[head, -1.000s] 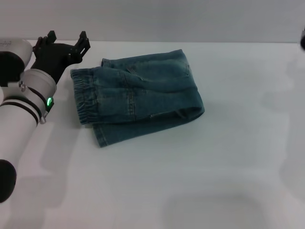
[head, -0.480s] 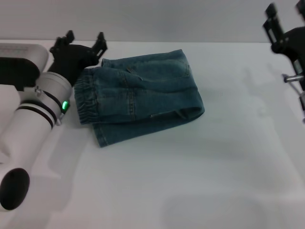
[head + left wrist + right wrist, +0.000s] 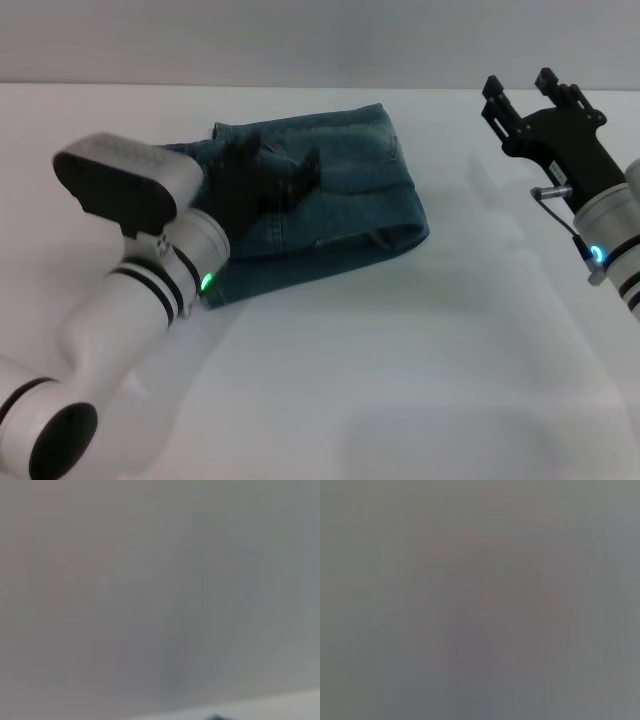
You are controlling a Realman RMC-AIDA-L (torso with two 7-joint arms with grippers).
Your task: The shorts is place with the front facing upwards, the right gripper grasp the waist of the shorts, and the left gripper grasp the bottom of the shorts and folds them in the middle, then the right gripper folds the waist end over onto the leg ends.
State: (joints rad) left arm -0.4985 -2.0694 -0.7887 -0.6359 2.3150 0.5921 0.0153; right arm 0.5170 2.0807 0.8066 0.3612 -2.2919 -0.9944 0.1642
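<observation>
Only the head view carries the scene; both wrist views give a blank grey blur, with just a dark sliver at one edge of the left wrist view.

Nearest, the left arm reaches in from the near left, and the left gripper (image 3: 268, 180) lies over the left part of the shorts (image 3: 350, 200), covering the waistband; its prongs are open, not clamped on the cloth. The shorts lie folded on the white table (image 3: 400, 380), left of centre and toward the far side. Farther right, well apart from the shorts, the right gripper (image 3: 530, 95) hangs above the table with its prongs spread.

Half a second ago the left gripper was just beyond the waistband, and the right gripper sat nearer the right edge.
</observation>
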